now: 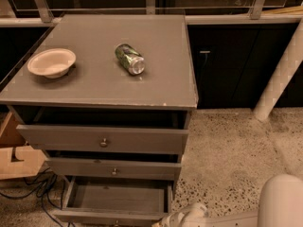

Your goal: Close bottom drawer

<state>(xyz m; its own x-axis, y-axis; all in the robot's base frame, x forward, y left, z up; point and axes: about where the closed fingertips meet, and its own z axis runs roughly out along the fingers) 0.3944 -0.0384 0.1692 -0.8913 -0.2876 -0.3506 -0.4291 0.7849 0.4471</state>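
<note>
Grey bottom drawer [118, 198] stands pulled well out, the white gripper [180, 217] low by its front right corner, whether open or closed I cannot tell.

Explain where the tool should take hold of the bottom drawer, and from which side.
The front panel, from the front: the bottom drawer stands pulled far out, so a push there should slide it in. The tool sits beside its right front corner.

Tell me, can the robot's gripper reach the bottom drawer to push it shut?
Probably yes. The gripper sits low at the picture's bottom edge, right beside the front right corner of the bottom drawer, which is pulled far out. Nothing shows between them.
</note>
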